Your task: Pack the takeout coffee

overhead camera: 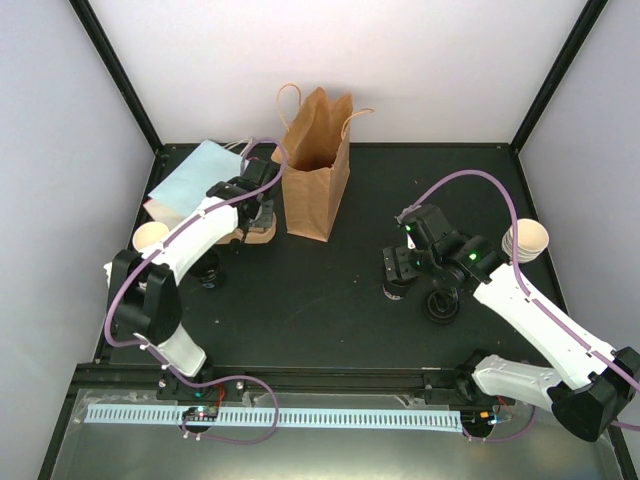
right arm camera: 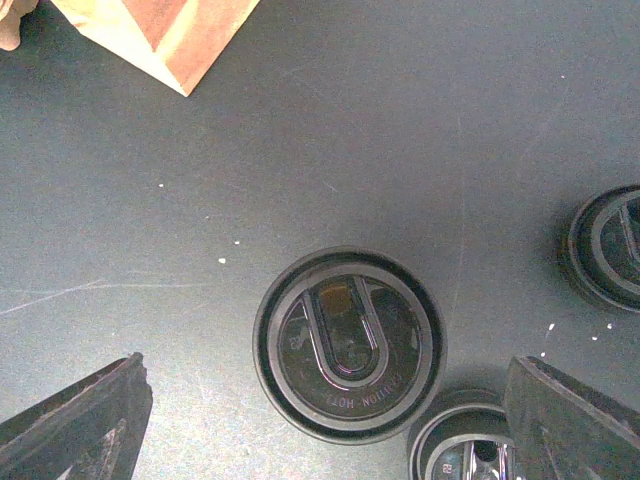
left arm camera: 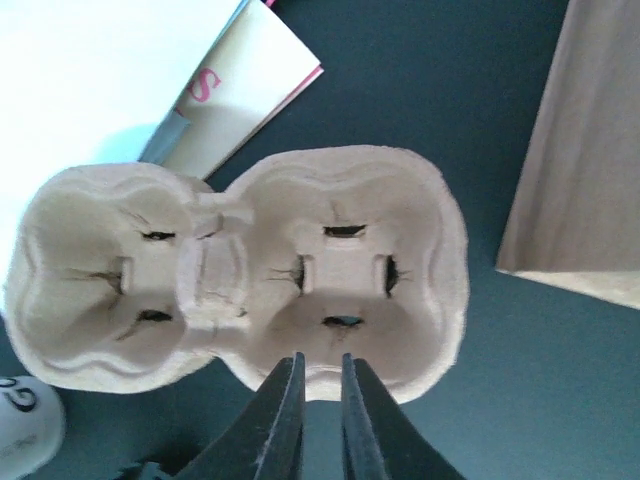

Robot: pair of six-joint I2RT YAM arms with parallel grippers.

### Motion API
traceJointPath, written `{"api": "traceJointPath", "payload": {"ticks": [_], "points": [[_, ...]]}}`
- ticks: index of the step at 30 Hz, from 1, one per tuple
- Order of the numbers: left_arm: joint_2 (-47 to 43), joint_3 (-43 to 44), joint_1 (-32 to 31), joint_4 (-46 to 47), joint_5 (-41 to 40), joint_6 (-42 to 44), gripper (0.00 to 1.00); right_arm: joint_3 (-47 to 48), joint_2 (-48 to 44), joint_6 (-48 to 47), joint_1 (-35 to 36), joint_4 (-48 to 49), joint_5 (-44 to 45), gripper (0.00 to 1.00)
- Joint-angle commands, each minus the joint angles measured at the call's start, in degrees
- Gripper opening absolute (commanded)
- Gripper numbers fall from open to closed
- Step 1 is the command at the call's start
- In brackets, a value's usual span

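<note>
The takeout coffee (right arm camera: 348, 345) you want next stands on the dark table (overhead camera: 330, 320) right of centre, straight under your right gripper (right arm camera: 325, 372). That gripper's fingers are spread wide, with the lid between them and touching neither. This is the relation to hold on to: the cup stands upright, its long axis pointing up at the wrist camera. I judge a plain descent would bring the fingers to either side of it, and the right arm is much the nearer one. The largest thing on the table is the brown bag (overhead camera: 315, 180), creased kraft paper with twisted handles, standing upright with its mouth open. It lies to the left of the cup and further back, well apart. Just beside the bag on its left is the pulp carrier (left arm camera: 235, 275), rough moulded fibre with two rounded wells and slit bottoms, both empty. Your left gripper (left arm camera: 320, 358) has its jaws almost together at the carrier's near rim and looks to be nipping that lip. Smaller again are two more black lids (right arm camera: 605, 245) near the centred cup; whether cups sit beneath them you cannot tell here. The lid itself is glossy round plastic with a raised U-shaped ridge and embossed lettering.
</note>
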Motion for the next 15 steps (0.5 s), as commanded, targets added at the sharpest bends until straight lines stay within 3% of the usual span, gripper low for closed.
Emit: {"api": "traceJointPath", "payload": {"ticks": [1, 4, 15], "points": [[-2.9, -0.1, 0.0, 3.4, 7.7, 1.8, 0.2, 0.0, -0.4, -0.1, -0.2, 0.9, -0.3, 0.98], [-2.4, -1.6, 0.1, 6.8, 15.5, 2.2, 0.36, 0.1, -0.2, -0.1, -0.3, 1.1, -0.5, 0.98], [5.8, -0.5, 1.5, 6.7, 17.9, 1.7, 0.49, -0.2, -1.3, -0.1, -0.3, 0.3, 0.2, 0.98]]}}
